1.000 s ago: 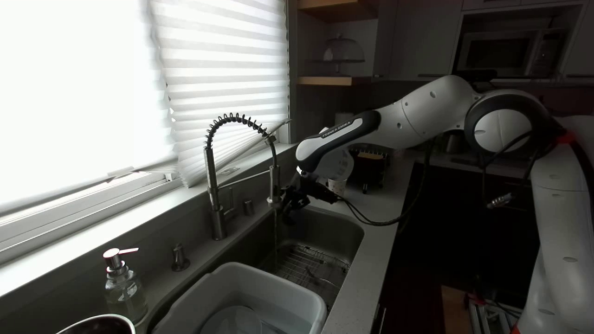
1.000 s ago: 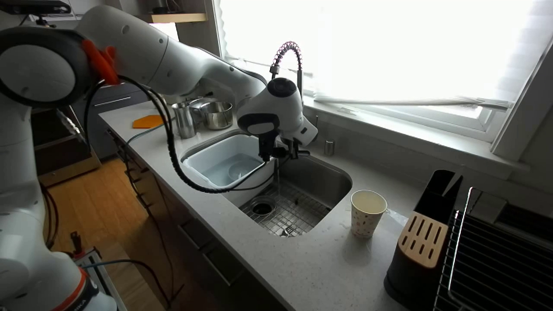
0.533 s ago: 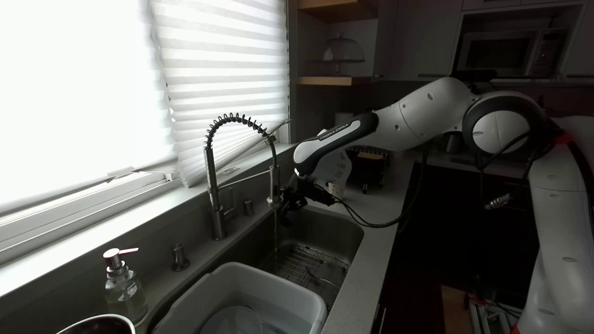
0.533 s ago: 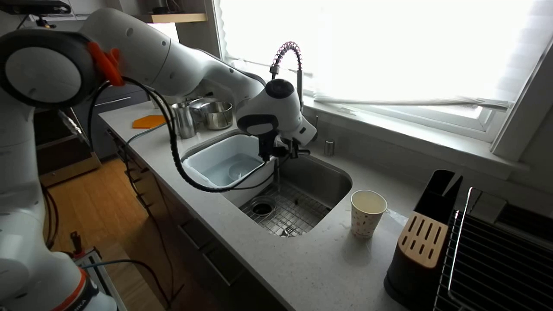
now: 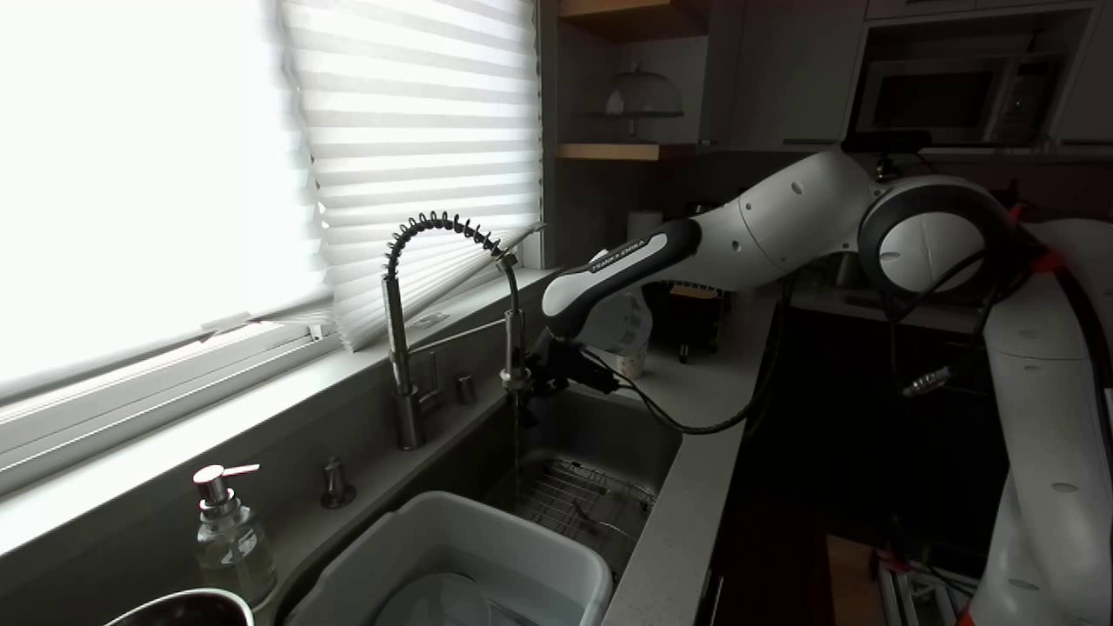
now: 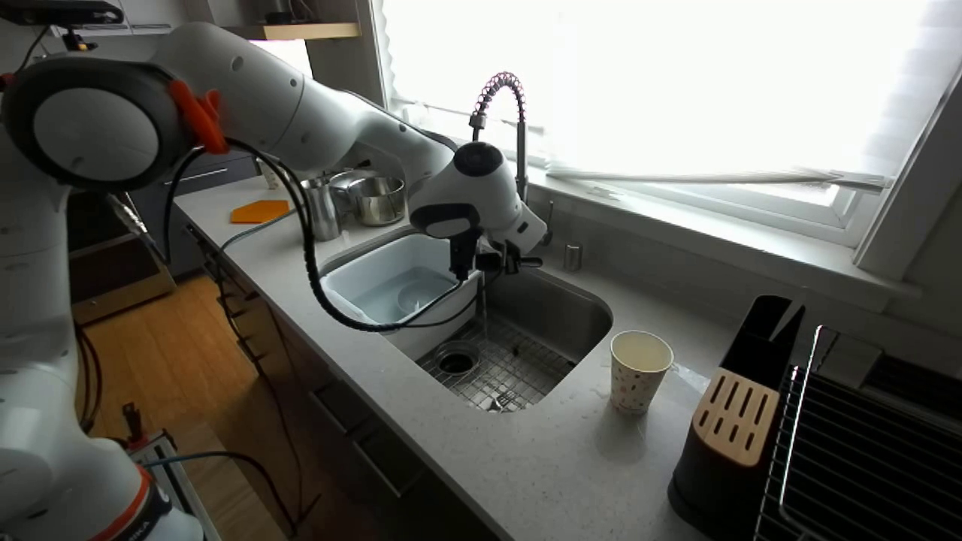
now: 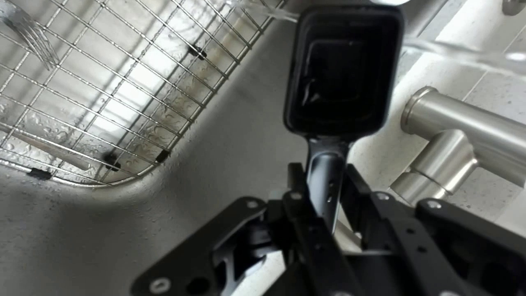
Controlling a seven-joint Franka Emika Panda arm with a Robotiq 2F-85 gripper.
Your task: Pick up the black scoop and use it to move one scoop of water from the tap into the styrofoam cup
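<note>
My gripper (image 7: 326,176) is shut on the handle of the black scoop (image 7: 341,74), a deep square bowl on a short stem. The bowl points away from the fingers in the wrist view, with a small glint inside; how much liquid it holds I cannot tell. Water from the tap (image 5: 452,222) shows on both sides of the bowl; whether it falls in or passes behind is unclear. In an exterior view the gripper is dark beside the tap's spout, with the thin stream (image 5: 516,443) below. The styrofoam cup (image 6: 637,376), pale and speckled, stands upright on the counter, away from the gripper.
A white tub (image 5: 522,526) with water in it sits in the sink (image 6: 556,304). On the sink's floor lies a wire grid (image 7: 123,82) with a fork (image 7: 33,37). Past the cup stand a knife block (image 6: 736,417) and a wire rack (image 6: 864,473). A soap bottle (image 5: 235,552) is near the tap.
The hand has barely moved in both exterior views, and the upper arm has sunk a little. The stream still runs, and the cup has stayed where it was.
</note>
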